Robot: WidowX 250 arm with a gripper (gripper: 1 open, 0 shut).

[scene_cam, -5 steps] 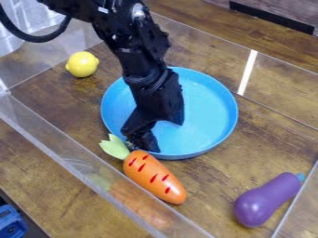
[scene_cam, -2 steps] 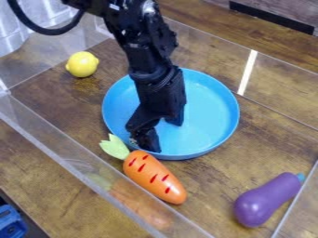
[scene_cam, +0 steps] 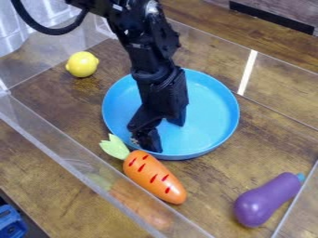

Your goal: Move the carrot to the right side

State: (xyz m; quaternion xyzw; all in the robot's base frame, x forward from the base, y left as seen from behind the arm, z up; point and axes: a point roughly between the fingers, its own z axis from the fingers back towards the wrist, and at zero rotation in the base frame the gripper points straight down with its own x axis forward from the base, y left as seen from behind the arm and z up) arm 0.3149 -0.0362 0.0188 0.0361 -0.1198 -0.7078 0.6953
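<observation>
Table (scene_cam: 50,112): brown wood grain, with clear plastic walls standing around the work area.
Arm (scene_cam: 143,42): black, coming down from the far left and reaching over the bowl.
Bowl (scene_cam: 218,116): blue and round, in the middle of the scene; the arm hides much of its left half.
Gripper (scene_cam: 145,135): pointing steeply down over the near left edge of the bowl, fingers spread wide, nothing between them.
Carrot (scene_cam: 155,177): orange with red cross lines, lying on the wood just near of the bowl, green top toward the gripper, tip toward the near right.
Eggplant (scene_cam: 267,200): purple, near right corner, well apart from the carrot.
Lemon (scene_cam: 82,64): yellow, far left, beside the arm.
</observation>
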